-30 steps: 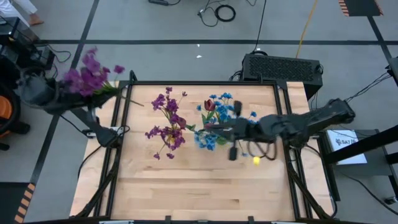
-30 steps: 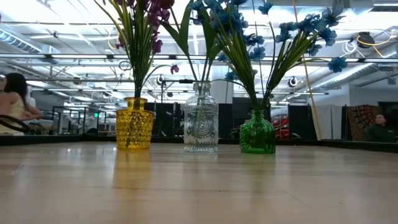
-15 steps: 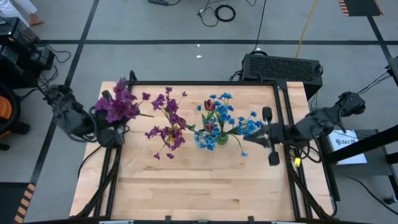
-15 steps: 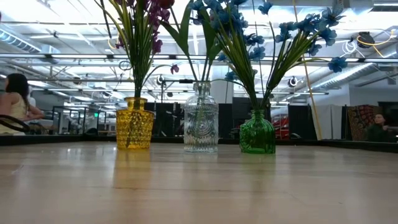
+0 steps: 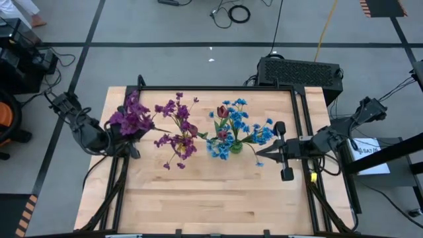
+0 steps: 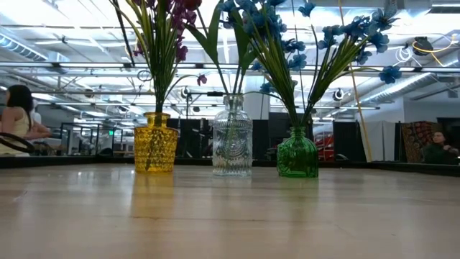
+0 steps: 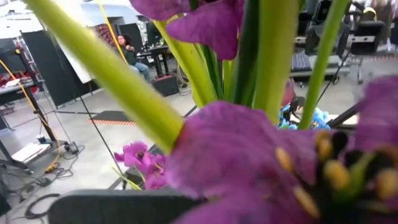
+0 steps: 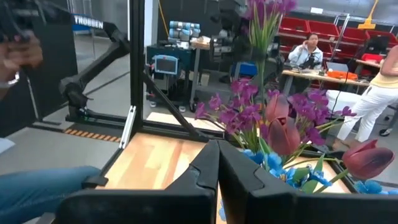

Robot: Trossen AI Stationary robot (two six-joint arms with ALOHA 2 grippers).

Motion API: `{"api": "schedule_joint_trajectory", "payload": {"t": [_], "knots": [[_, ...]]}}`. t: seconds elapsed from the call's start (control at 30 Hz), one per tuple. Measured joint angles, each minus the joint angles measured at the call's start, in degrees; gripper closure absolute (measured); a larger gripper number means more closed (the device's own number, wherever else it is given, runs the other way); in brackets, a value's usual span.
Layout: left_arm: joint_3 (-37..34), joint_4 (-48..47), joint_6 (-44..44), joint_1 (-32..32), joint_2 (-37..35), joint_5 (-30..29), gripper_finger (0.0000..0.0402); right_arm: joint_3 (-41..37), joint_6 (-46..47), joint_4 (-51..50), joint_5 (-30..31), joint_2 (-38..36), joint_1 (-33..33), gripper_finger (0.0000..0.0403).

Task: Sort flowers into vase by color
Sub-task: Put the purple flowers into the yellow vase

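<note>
Left hand (image 5: 114, 134) clamped on purple sprig (image 5: 132, 118), swung in from beyond tabletop's left edge toward yellow vase (image 6: 155, 142). Right hand (image 5: 260, 152) empty, fingers together, retreated toward right edge. Purple insertion next, likely.

- Three glass vases on the table (image 6: 230, 216): one yellow vase (image 6: 155, 142), one clear vase (image 6: 232, 146), one green vase (image 6: 297, 152).
- Two robot arms, each with one end effector: left end effector (image 5: 114, 134), right end effector (image 5: 261, 151).
- One purple sprig (image 5: 132, 116) held by the left one.
</note>
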Motion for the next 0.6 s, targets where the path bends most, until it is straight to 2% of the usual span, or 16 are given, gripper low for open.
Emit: {"api": "schedule_joint_trajectory", "payload": {"t": [0.3,0.53,0.6], "knots": [[-11.06,12.29,0.18,0.61,-4.0,-0.02,0.0377,0.02,0.87,-0.67,-0.04,-0.68,0.0,0.0402],[-18.6,27.11,4.52,4.59,-4.29,1.45,0.0377,0.02,0.56,-0.69,-0.09,-0.68,0.0,0.0402],[-19.92,28.57,4.4,6.04,-4.31,2.58,0.0377,0.02,0.48,-0.69,-0.09,-0.68,0.0,0.0402]]}}
